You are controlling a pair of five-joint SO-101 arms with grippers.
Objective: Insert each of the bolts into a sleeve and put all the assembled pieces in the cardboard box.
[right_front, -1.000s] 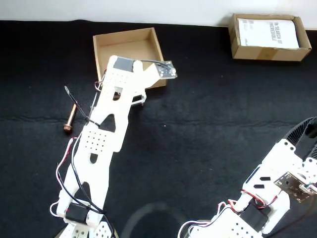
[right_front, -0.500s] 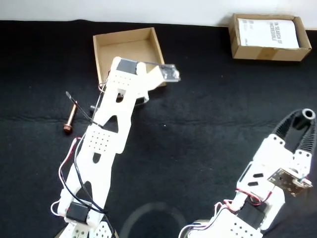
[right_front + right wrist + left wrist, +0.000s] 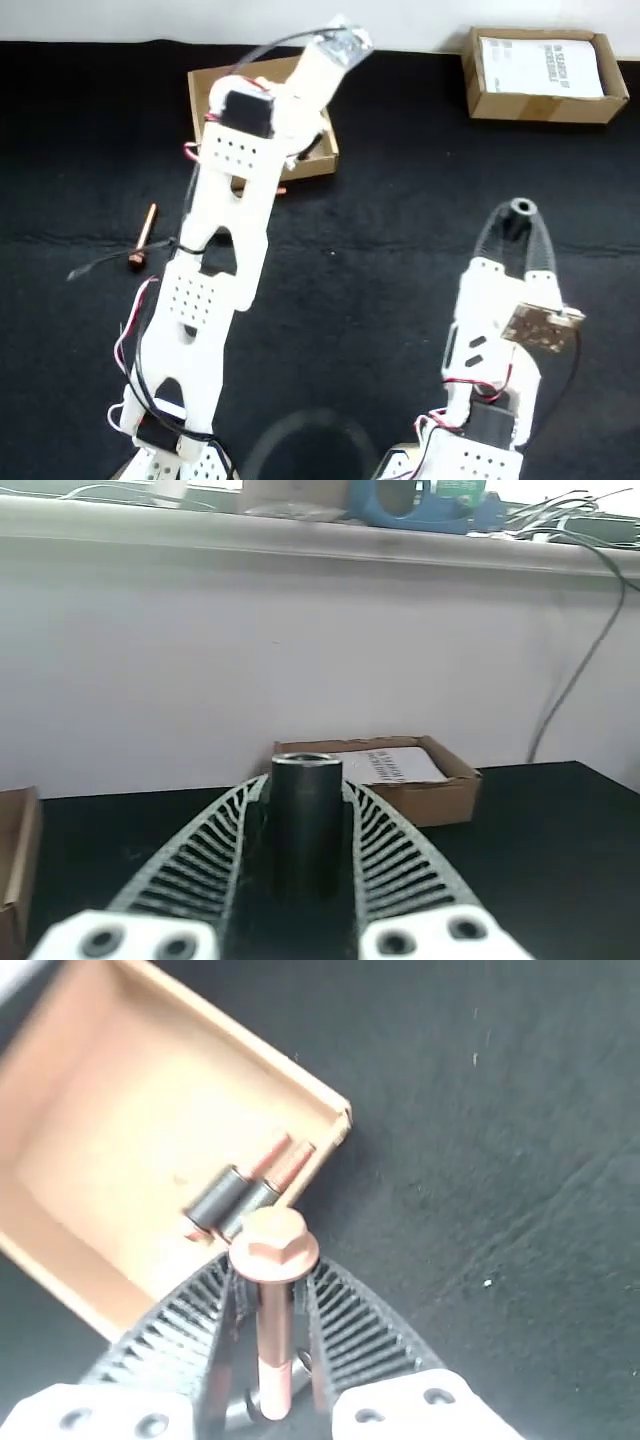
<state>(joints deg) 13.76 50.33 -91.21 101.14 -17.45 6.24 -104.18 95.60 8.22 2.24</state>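
My left gripper (image 3: 270, 1262) is shut on a copper bolt (image 3: 272, 1335), hex head pointing away from the wrist, just over the near wall of the open cardboard box (image 3: 120, 1130). Two assembled pieces (image 3: 235, 1197), black sleeves with copper bolts in them, lie in the box's corner. In the high view the left arm stretches over that box (image 3: 215, 85). My right gripper (image 3: 305, 780) is shut on a black sleeve (image 3: 305, 815), held upright with its bore showing; the high view shows that sleeve (image 3: 521, 209) at mid right. A loose copper bolt (image 3: 143, 235) lies on the black mat at the left.
A second cardboard box (image 3: 540, 75) holding a printed sheet stands at the back right, and the right wrist view shows this box (image 3: 440, 780) ahead before a white wall. Black mat lies open between the two arms.
The left arm has risen and pushed farther over the cardboard box. The right arm has swung left and up from the right edge, bringing its sleeve toward the middle.
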